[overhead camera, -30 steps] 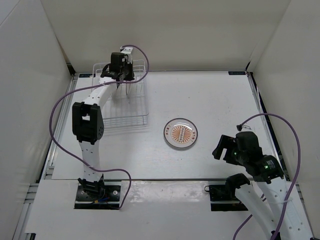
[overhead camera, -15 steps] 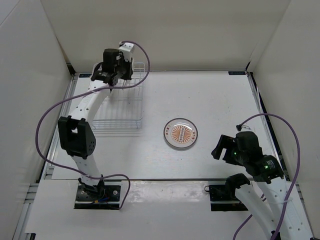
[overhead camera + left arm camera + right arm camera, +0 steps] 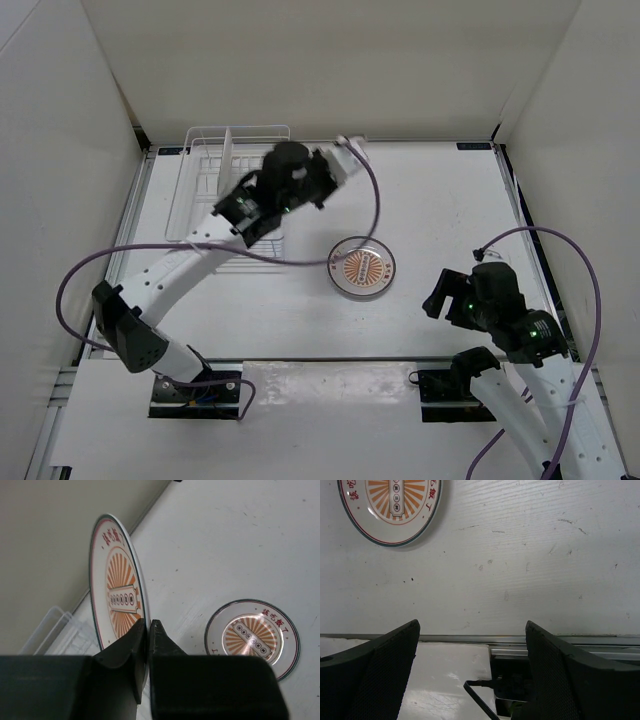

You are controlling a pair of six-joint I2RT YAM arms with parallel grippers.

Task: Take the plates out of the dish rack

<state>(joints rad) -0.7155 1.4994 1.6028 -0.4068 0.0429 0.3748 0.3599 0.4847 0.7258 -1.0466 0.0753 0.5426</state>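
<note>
The worktop [image 3: 450,200] fills the overhead view. At its far left corner sits the dish rack [image 3: 205,185], long side running away from the arm bases. The left arm [image 3: 170,275] reaches diagonally over the rack's right edge.

From above you see a racked plate [image 3: 228,152] only as a thin white sliver. It stands on edge, its long line running front to back. The left wrist camera does not show it.

That camera gives you what the overhead view hides. The left end effector [image 3: 148,625] is pressed onto the bottom rim of a held plate [image 3: 116,600]. This plate is upright and slightly tilted, its sunburst face turned to the picture's left. Rack wires show low behind it.

A flat plate [image 3: 361,267] lies face up on the worktop, right of the rack. It also shows at the top left of the right wrist view.

The right end effector [image 3: 471,630] hangs over the near worktop edge, fingers spread wide, gripping nothing, well apart from the flat plate.
</note>
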